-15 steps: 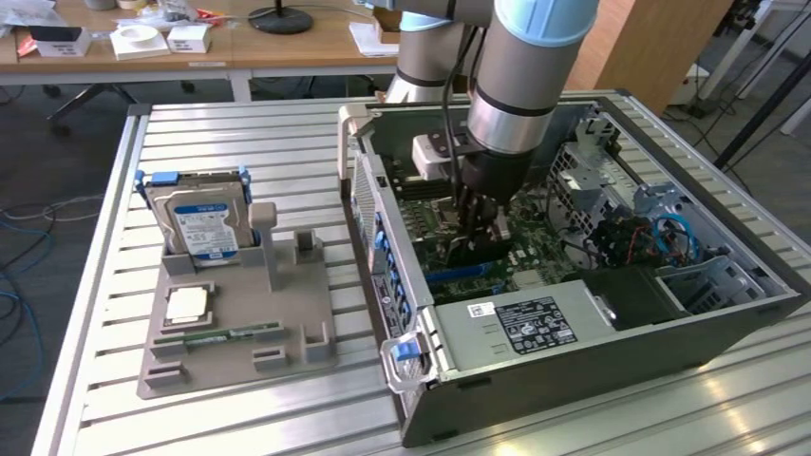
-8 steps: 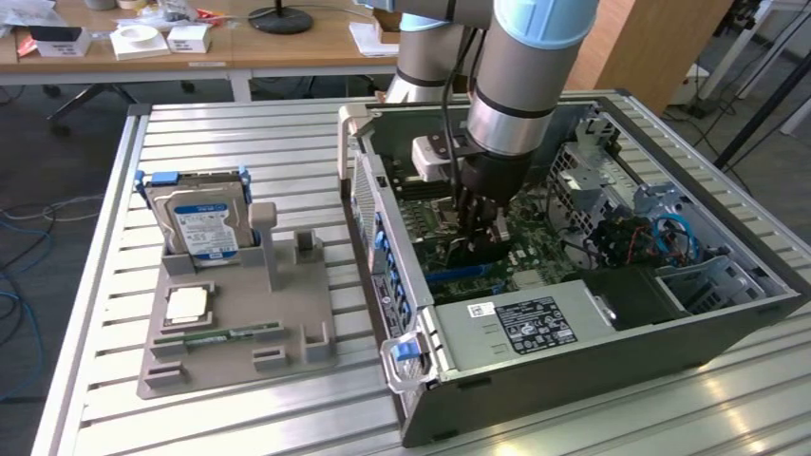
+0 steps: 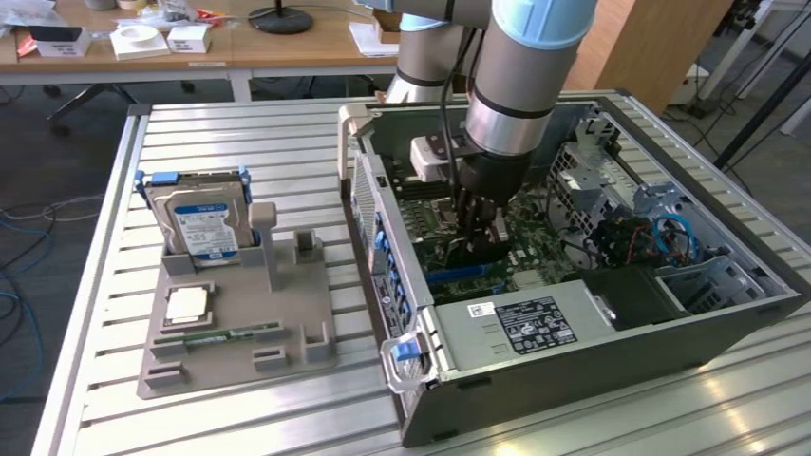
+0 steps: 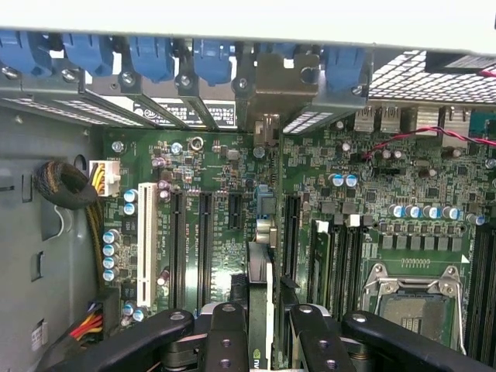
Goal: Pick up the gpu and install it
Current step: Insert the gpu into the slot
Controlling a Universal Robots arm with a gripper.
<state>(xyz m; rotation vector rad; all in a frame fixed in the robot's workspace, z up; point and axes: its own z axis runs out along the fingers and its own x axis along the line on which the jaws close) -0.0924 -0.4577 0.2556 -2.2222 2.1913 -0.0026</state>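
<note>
Slatted table (image 3: 254, 142), thin black gpu (image 4: 259, 288) (edge-on)

The arm (image 3: 507, 85) is positioned inside the open case (image 3: 709, 323) on the desk (image 3: 254, 142). The gpu (image 3: 472, 255) is gripped upright between the fingers (image 3: 469, 217), over the motherboard (image 3: 557, 242). A hard drive (image 3: 199, 223) is stood upright in the holder (image 3: 235, 366) at the exterior view's left.

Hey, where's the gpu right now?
The gpu is in the gripper, mid exterior view, inside the open computer case, at the expansion slots of the motherboard.
</note>
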